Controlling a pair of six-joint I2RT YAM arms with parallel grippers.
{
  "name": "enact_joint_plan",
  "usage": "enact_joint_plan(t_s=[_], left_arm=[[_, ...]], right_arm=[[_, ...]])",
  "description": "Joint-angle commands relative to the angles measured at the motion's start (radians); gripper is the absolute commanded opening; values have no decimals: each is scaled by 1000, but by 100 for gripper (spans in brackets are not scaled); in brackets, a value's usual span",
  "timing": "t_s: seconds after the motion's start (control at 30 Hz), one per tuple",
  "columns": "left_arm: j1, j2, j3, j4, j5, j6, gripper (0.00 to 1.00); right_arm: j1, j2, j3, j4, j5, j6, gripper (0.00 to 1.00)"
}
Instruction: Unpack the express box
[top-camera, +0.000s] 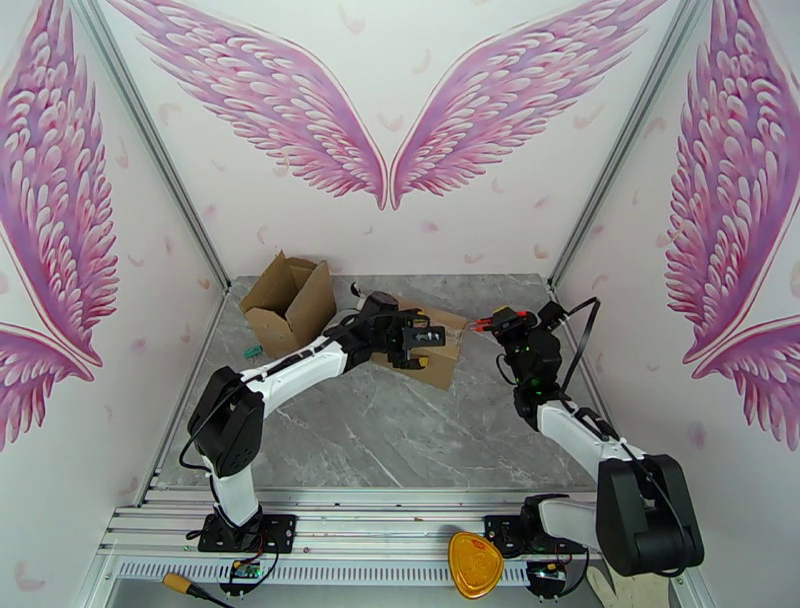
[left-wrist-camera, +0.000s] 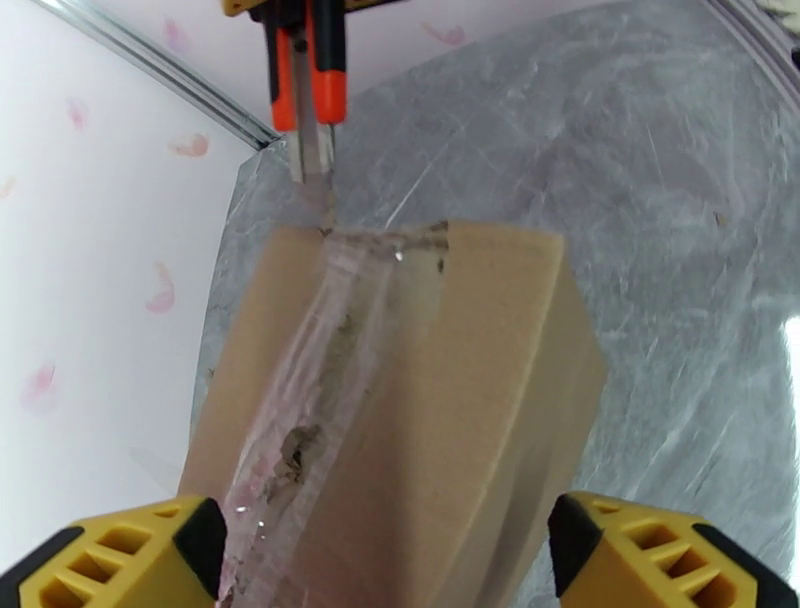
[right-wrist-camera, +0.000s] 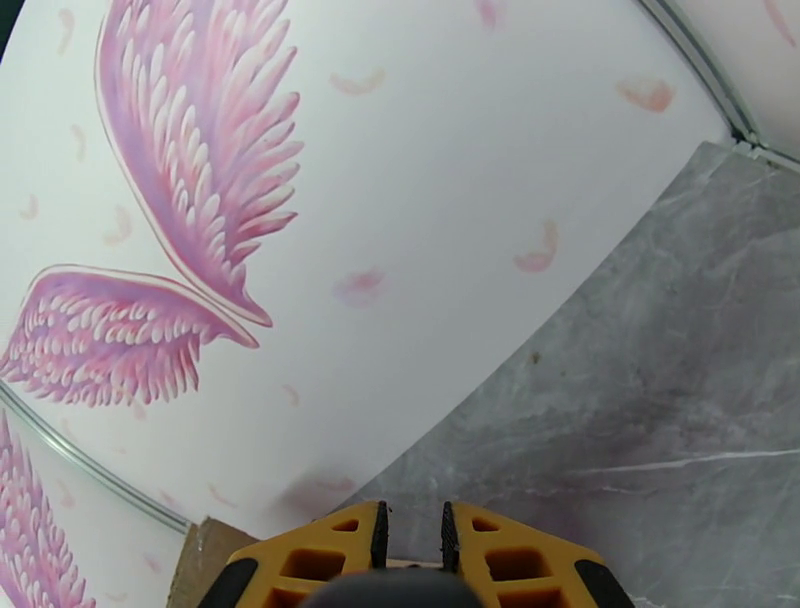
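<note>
Left hand (left-wrist-camera: 385, 545) stands wide astride the sealed box (left-wrist-camera: 430, 380), mid-bench (left-wrist-camera: 650, 200); I cannot tell whether it is touching. Right hand (right-wrist-camera: 410, 528), narrow, grips the knife (left-wrist-camera: 310, 90), its blade at the far end of the tape (left-wrist-camera: 330, 330). Pin the box firmly and cut shallow along the seam.

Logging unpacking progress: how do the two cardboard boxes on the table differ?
The far-left box stands with flaps open, untouched; the taped box is sealed with clear tape, straddled by the left tool, the right tool holding a knife near its seam. Both are brown cardboard.
</note>
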Motion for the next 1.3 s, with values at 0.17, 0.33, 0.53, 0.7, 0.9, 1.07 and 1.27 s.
enact_joint_plan(t_s=[0.17,0.33,0.53,0.7,0.9,1.07,1.27], left_arm=[[-26,48,167,-11,134,-176,61],[-50,68,175,-13,133,-177,51],[-70,77,180,-9,92,-177,48],[-78,77,180,12,36,-191,43],[-81,71,170,17,21,-187,39],[-83,68,173,20,21,-187,37],[-89,68,174,17,38,-163,34]], right_arm=[[-6,-133,15,28,-170,78,0],[-5,-214,0,-30,-152,81,0],[-6,-236,4,-45,-158,88,0],[-6,-237,6,-50,-158,89,0],[-4,-239,6,-57,-150,90,0],[-5,-235,11,-65,-151,88,0],[-3,-231,16,-68,-150,90,0]])
